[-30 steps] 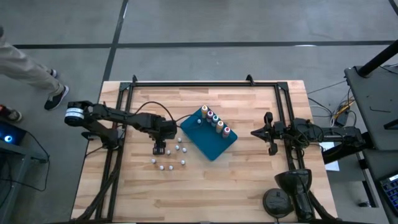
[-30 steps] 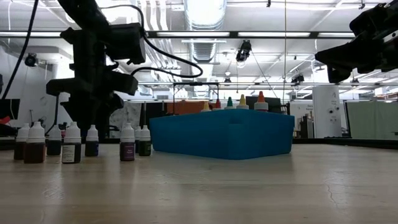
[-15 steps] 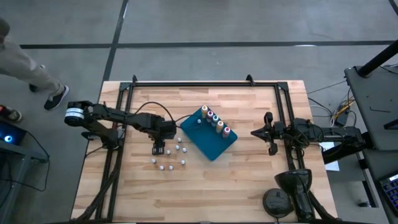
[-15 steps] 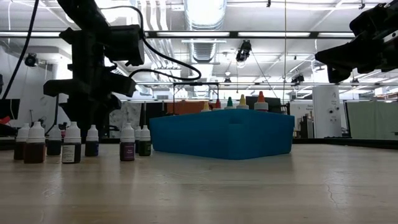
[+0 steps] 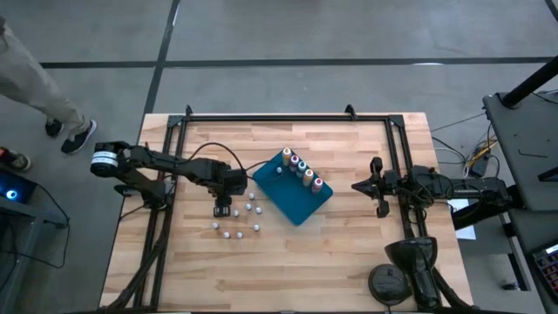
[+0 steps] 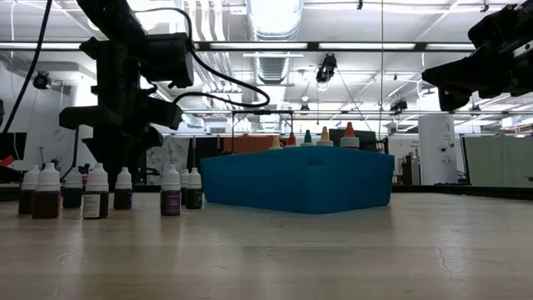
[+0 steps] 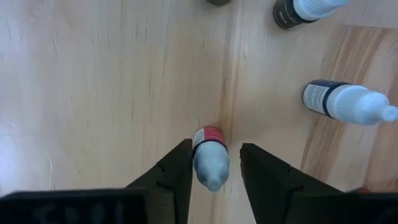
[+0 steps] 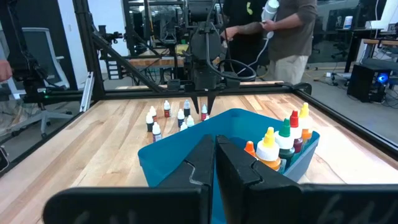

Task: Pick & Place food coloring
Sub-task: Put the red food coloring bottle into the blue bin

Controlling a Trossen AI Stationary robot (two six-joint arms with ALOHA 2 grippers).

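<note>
Meanwhile, the left gripper (image 7: 212, 163) straddles a red-labelled, white-topped food coloring bottle (image 7: 209, 155), fingers narrowly apart on either side. More small bottles (image 5: 248, 218) stand around it on the table (image 5: 349, 253); beyond, five colour-capped ones (image 5: 302, 172) line the blue tray (image 5: 295, 202). The right gripper (image 8: 215, 155) waits, pinched together.

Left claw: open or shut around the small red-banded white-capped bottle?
Open. The left claw straddles the upright red-banded white-capped bottle, with wood showing between it and each finger.
</note>
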